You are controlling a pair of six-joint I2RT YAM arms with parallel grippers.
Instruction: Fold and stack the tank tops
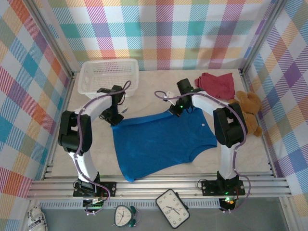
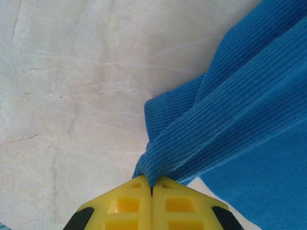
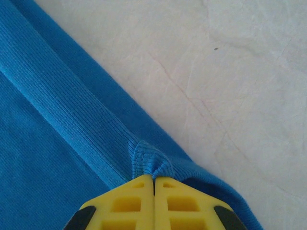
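Pinching the far edge of the blue tank top (image 1: 161, 142), your left gripper (image 2: 152, 188) and right gripper (image 3: 154, 181) both clamped on its side, cloth spread mid-table, bare table (image 1: 250, 154) either side, red tank top (image 1: 216, 85) bunched far right, its shape hard to read

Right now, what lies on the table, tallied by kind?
Blue tank top: 1
Dark red cloth heap: 1 (number of tops in it unclear)
Brown teddy bear: 1
White mesh basket: 1
Total: 4
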